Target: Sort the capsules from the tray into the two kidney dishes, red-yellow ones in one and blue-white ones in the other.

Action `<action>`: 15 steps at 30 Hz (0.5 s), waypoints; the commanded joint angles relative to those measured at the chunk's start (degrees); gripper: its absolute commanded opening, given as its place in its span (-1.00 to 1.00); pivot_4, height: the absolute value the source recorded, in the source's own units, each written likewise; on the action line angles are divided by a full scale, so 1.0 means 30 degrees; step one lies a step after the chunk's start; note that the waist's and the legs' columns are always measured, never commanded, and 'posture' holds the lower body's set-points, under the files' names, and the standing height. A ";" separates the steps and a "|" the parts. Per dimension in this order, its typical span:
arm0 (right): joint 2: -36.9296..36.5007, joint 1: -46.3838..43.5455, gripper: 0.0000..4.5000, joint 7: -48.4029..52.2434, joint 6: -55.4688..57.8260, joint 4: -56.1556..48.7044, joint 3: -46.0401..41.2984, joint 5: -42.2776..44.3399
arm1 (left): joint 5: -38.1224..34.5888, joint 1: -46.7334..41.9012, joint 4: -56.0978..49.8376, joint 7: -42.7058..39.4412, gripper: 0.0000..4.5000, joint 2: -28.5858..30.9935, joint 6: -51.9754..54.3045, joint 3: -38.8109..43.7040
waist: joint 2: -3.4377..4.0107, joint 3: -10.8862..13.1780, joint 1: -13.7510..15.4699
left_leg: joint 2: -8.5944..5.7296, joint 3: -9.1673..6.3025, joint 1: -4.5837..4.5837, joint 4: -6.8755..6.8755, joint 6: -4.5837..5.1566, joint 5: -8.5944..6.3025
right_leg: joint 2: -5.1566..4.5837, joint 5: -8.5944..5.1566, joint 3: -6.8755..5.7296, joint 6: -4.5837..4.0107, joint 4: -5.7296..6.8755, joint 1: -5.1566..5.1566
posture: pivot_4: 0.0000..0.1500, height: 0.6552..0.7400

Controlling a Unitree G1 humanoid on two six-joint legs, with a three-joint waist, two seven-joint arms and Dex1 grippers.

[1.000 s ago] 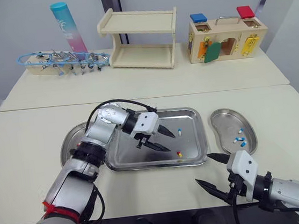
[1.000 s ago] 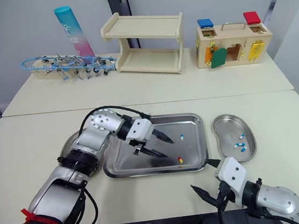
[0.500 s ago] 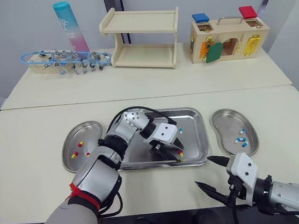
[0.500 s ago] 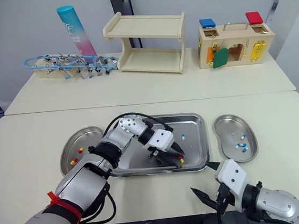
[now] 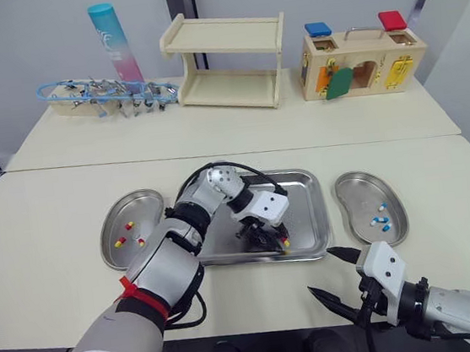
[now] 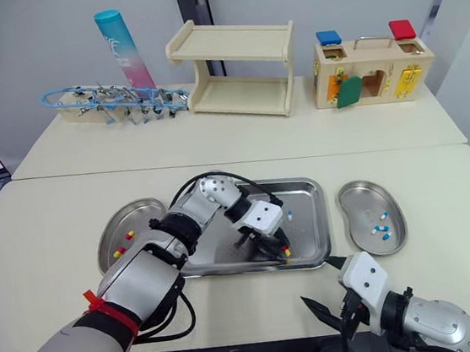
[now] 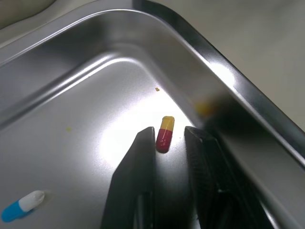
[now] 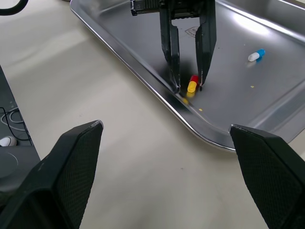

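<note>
Nearest the camera, the right gripper (image 5: 320, 270) hovers over the front edge of the near table (image 5: 44, 215), its two black fingers spread wide and holding nothing. It sits just in front of the tray's near right corner.

Beyond it, the left gripper (image 8: 188, 86) points down into the steel tray (image 5: 306, 219), its fingertips at the tray floor. The jaws stand a little apart and straddle a red-yellow capsule (image 7: 165, 133) that lies flat on the metal close to the tray's near right corner. One finger looks to be against the capsule's red end; a narrow gap shows at the other, so the capsule is bracketed rather than clamped. A blue-white capsule (image 7: 21, 206) lies loose elsewhere on the tray floor, well apart from the fingers.

The left kidney dish (image 5: 141, 208) sits just beside the tray on the robot's left and holds a few red-yellow capsules (image 5: 119, 243). The right kidney dish (image 5: 356, 192) sits just beside the tray on the right and holds a few blue-white capsules (image 5: 383, 225).

On the far table stand a rack of metal instruments (image 5: 99, 96), an upright blue-and-pink tube (image 5: 114, 49), a pale two-tier wooden shelf (image 5: 226, 58) and a wooden latch box (image 5: 361, 64).
</note>
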 commanded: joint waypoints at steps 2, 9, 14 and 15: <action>0.0004 -0.0026 1.00 0.0026 -0.0147 -0.0953 -0.0048 0.0390 | 0.1144 0.0288 0.0409 -0.0072 -0.98 -0.0063 -0.0497 0.0066 | -0.0001 -0.0001 0.0000 | -0.0007 -0.0005 -0.0004 0.0011 0.0000 0.0000 | 0.0001 0.0001 0.0006 0.0002 0.0000 0.0004 | 1.00 1.00; -0.0102 -0.0621 1.00 0.0391 -0.0355 -0.0369 0.0014 0.0370 | -0.0629 0.0249 -0.0773 -0.0074 -0.98 0.1102 0.0426 0.1324 | 0.0001 0.0003 -0.0111 | -0.0006 -0.0011 -0.0008 0.0008 0.0001 0.0001 | 0.0005 0.0001 0.0007 0.0002 0.0007 -0.0010 | 1.00 1.00; -0.0109 -0.1712 1.00 0.0888 -0.0551 0.0436 0.0253 0.0306 | -0.3280 0.1179 -0.4672 -0.0074 -0.98 0.3121 0.3794 0.2999 | 0.0010 0.0010 -0.0217 | 0.0010 -0.0023 -0.0038 0.0000 0.0003 0.0002 | 0.0024 0.0000 0.0013 0.0000 0.0019 -0.0047 | 1.00 1.00; -0.0166 -0.1981 1.00 0.1066 -0.0678 0.0649 0.0364 0.0246 | -0.3978 0.1699 -0.6193 -0.0074 -0.98 0.3808 0.4999 0.3436 | 0.0011 0.0010 -0.0213 | 0.0011 -0.0028 -0.0041 0.0000 0.0003 0.0002 | 0.0024 0.0000 0.0011 0.0000 0.0015 -0.0048 | 1.00 1.00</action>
